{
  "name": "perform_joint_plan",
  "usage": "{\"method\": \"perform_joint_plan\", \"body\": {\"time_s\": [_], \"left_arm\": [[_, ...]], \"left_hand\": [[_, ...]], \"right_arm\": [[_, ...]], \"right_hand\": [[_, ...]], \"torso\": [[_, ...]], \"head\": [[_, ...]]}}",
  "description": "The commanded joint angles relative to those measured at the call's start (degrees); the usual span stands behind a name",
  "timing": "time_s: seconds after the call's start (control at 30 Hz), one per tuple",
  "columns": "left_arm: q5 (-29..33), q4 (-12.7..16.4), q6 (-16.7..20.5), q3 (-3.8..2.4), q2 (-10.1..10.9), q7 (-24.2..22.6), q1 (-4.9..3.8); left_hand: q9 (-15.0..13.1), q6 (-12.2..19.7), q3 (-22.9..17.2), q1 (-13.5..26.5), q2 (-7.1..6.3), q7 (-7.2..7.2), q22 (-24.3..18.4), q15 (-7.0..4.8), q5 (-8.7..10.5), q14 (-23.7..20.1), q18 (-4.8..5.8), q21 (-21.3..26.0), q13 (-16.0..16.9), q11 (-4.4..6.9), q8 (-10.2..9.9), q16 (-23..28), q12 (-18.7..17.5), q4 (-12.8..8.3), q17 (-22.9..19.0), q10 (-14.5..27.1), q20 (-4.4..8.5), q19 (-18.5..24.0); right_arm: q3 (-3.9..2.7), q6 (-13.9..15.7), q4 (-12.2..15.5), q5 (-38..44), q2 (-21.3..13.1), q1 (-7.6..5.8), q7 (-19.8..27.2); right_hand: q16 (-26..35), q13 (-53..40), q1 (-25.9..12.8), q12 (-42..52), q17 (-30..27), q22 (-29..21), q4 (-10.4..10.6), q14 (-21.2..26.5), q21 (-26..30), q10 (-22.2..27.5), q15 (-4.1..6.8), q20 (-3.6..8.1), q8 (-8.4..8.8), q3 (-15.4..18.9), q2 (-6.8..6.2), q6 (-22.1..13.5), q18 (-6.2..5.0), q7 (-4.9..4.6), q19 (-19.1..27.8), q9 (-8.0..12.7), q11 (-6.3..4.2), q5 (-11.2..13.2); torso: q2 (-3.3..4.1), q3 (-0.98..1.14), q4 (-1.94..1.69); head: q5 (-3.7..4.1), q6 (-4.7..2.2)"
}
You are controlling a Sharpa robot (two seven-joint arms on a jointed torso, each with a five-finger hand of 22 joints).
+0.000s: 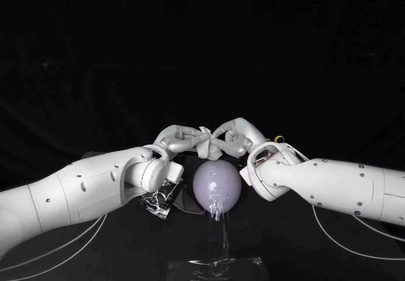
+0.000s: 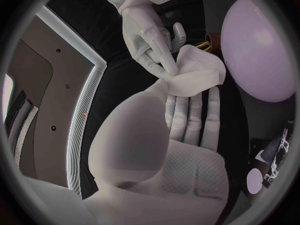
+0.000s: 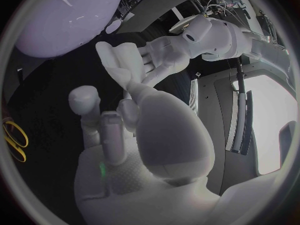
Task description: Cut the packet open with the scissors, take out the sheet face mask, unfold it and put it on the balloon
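Both hands meet just beyond the balloon's (image 1: 218, 182) far end, mid-table. R hand (image 1: 234, 136) pinches the white sheet mask (image 2: 197, 75), still folded, btwn thumb & fingertips (image 2: 164, 61). L hand (image 1: 179, 139) holds the mask's other corner: thumb on top, fingers straight & flat beneath. Mask sits btwn the two hands, off the balloon. Balloon is pale lilac, upright on a clear stand (image 1: 206, 269) near the front edge. Silvery packet (image 1: 164, 199) lies just left of the balloon, by the L wrist. Scissors (image 1: 278, 139), yellow handles, are just beyond the R wrist.

White screw-studded arms (image 1: 80, 193) trailing thin pale cables (image 1: 341, 226), ending in silver hands (image 1: 182, 139)
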State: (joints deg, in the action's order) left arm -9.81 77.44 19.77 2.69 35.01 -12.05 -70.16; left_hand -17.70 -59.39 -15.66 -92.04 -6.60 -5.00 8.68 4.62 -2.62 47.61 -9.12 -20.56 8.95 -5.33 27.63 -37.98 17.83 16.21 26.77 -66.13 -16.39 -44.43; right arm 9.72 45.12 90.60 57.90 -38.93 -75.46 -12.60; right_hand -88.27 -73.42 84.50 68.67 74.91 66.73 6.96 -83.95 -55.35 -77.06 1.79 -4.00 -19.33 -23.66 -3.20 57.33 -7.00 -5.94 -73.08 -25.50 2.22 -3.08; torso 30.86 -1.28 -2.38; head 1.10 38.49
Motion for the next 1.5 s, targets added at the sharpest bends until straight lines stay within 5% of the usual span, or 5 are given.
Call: {"method": "perform_joint_plan", "body": {"time_s": [0.03, 0.6, 0.97, 1.27, 1.5], "left_arm": [[0.0, 0.1, -1.6, -0.09, 0.3, -1.0, -0.13], [-0.5, -0.9, -3.2, -0.09, 0.7, -1.8, -0.13], [-0.5, -1.1, -4.7, -0.09, 0.4, -1.7, -0.18], [0.5, -1.1, -6.5, -0.09, 0.4, -2.3, -0.21], [3.1, -1.3, -8.4, -0.1, 0.6, -2.7, -0.21]], "left_hand": [[-1.7, -0.7, -0.4, -0.1, -0.39, 0.28, 0.1, -0.11, -0.15, -0.2, -0.46, -0.4, 0.1, 0.17, 0.2, -0.2, 0.3, -0.1, 0.1, 0.1, -0.01, -0.3], [-1.3, -0.3, -1.0, -0.5, -0.15, -0.14, 0.1, 0.14, -0.15, -1.1, -0.48, -0.5, 0.5, -0.12, -0.2, -0.2, 0.5, -0.1, 0.1, 1.5, 0.01, -0.3], [-1.8, 1.6, -3.2, -2.1, 0.97, -2.5, 0.3, 0.5, -0.16, -1.7, -0.61, -0.9, 0.3, -0.43, -0.8, 0.9, -0.3, -1.0, -0.7, 3.3, 0.1, -0.1], [-5.2, 4.3, -6.7, -1.5, 0.75, -3.23, 0.6, 1.07, -0.19, 1.3, -1.26, -1.8, -2.4, -1.26, 0.8, 7.5, -5.0, -0.6, -4.6, 3.1, 0.37, -0.7], [-10.0, 8.4, -9.6, -0.3, 1.26, -4.53, 0.8, 2.07, -0.12, 2.5, -1.38, -2.9, -5.1, -2.33, 4.3, 14.5, -10.0, -1.1, -8.1, 2.5, 1.63, -3.1]], "right_arm": [[-0.08, 1.1, -0.2, -0.2, -0.6, 0.0, 0.9], [-0.32, -0.9, 0.7, -2.0, -2.5, -0.09, 2.2], [-0.33, -3.9, 0.7, -2.9, -2.4, -0.2, 2.9], [-0.33, -7.0, 0.0, -4.4, -2.5, -0.32, 4.0], [-0.33, -9.2, -0.9, -4.6, -2.8, -0.43, 3.9]], "right_hand": [[-0.4, -0.3, -1.0, 0.3, 12.4, 0.4, -0.2, -5.1, -0.3, -1.5, 0.56, -0.02, -0.61, -0.8, 0.0, 0.2, -0.04, 0.4, -0.5, -0.5, -1.08, 0.2], [-0.3, -0.3, -2.4, 0.2, 12.3, 0.5, -0.8, -5.1, -0.1, -1.7, 0.72, 0.17, -1.49, -1.7, -0.73, 0.0, -0.05, 0.62, -0.5, -1.2, -1.26, 0.2], [0.1, 0.3, -4.3, -0.7, 11.6, -0.2, -0.4, -4.9, 1.3, -1.1, 0.63, 0.15, -1.41, -1.8, -1.43, -0.7, -0.24, 0.45, 0.2, -1.2, -1.13, 0.2], [2.1, 4.0, -9.9, -6.2, 7.9, -4.4, 2.5, -3.1, 9.2, 4.1, -2.29, -1.87, 4.66, 1.3, -5.36, -7.9, -1.06, -3.4, 4.8, 1.8, 2.2, -0.1], [3.0, 5.4, -10.7, -7.8, 6.5, -6.0, 3.5, -2.2, 12.3, 6.2, -2.76, -2.53, 5.61, 2.6, -5.83, -8.5, -1.65, -3.75, 6.6, 2.4, 2.68, -0.2]], "torso": [[0.02, 0.0, 0.02], [0.01, 0.05, -0.02], [0.03, 0.02, -0.02], [-0.01, -0.04, 0.0], [0.0, -0.03, 0.02]], "head": [[0.01, -0.04], [0.2, 0.21], [0.28, 0.32], [0.34, 0.36], [0.36, 0.38]]}}
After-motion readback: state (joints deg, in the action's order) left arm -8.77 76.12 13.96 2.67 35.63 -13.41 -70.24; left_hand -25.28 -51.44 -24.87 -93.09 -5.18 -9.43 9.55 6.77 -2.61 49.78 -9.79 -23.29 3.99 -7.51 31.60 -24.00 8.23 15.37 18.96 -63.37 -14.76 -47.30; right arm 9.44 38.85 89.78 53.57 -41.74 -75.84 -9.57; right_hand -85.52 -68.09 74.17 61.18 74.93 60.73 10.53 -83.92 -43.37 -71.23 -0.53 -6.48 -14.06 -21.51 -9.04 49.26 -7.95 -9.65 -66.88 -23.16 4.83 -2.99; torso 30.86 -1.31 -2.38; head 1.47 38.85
